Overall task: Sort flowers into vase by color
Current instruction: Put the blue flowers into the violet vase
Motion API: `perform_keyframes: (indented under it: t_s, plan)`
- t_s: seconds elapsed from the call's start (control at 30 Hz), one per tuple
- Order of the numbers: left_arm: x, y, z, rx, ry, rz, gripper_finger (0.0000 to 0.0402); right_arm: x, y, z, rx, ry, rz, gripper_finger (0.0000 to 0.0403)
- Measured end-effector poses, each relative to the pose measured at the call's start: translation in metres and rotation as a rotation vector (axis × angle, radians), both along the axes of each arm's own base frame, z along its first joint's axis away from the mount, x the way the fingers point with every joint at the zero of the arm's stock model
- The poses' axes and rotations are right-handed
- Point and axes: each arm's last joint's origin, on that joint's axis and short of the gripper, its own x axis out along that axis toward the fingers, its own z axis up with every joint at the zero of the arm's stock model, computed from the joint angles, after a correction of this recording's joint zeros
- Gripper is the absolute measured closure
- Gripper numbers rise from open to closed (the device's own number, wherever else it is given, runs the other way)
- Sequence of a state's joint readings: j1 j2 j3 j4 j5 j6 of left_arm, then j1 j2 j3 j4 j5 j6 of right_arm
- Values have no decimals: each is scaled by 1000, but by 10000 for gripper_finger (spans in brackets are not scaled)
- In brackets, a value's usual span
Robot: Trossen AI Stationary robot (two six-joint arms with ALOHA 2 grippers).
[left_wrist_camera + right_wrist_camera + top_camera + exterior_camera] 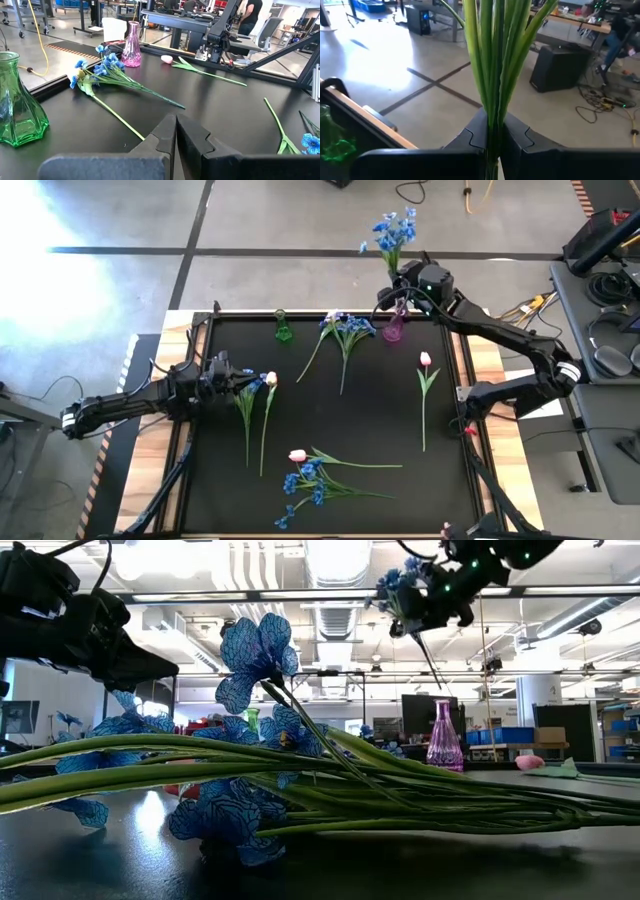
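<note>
Blue-blossomed artificial flower bunch [250, 780] lies nearest on black tabletop [380, 420]. Right tool [492, 131] clenches green stems of blue bunch [392, 232] upright over pink glass vase [394, 330], for insertion. Left tool [176, 131] closed, empty, beside white tulip [271, 380].

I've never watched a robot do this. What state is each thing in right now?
Right gripper: shut on blue bunch, held above pink vase.
Left gripper: shut, empty, over the mat's left side.
Pink vase: upright, empty.
Green vase: upright, empty.
Other flowers: lying flat on mat.
</note>
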State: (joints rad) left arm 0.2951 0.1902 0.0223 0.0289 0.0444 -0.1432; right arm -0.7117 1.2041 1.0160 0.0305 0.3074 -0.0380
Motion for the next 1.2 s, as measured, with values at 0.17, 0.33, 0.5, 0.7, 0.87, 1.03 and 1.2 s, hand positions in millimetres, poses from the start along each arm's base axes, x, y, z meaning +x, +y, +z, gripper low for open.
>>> perform_keyframes:
  t_s: [0.17, 0.33, 0.5, 0.7, 0.87, 1.03, 1.2]
  plan:
    - [0, 0, 0, 0, 0, 0, 402, -2, -2, -11, -18, -13, -10, 385]
    - [0, 0, 0, 0, 0, 0, 402, -3, -2, -20, -29, 7, -17, 385]
    - [0, 0, 0, 0, 0, 0, 402, -6, -5, -30, -30, 46, -43, 385]
    - [0, 0, 0, 0, 0, 0, 402, -8, -5, -40, -66, 24, -50, 385]
    - [0, 0, 0, 0, 0, 0, 402, -8, -4, -43, -56, 5, -54, 369]
    - [0, 0, 0, 0, 0, 0, 402, -9, -4, -46, -39, 25, -53, 339]
    - [0, 0, 0, 0, 0, 0, 402, -10, -3, -51, -7, 61, -51, 327]
